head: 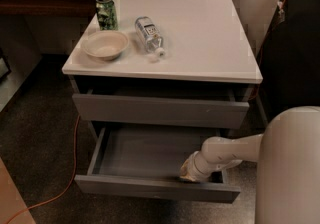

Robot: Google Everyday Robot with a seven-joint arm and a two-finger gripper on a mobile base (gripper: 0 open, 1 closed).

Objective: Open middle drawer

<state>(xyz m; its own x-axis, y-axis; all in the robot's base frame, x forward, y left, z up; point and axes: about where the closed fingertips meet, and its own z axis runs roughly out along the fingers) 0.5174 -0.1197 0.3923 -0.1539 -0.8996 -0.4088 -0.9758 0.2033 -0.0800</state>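
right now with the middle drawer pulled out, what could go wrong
The gripper sits inside the middle drawer, just behind its front. Pulling away carelessly could snag that front or bump the top drawer above. The water bottle lies on its side on the cabinet top, so a jolt might roll it off.

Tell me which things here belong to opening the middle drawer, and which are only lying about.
For the job: middle drawer, pulled out; tool, inside its front right corner.
Lying about: green can, bowl, bottle on its side, all on the white top.
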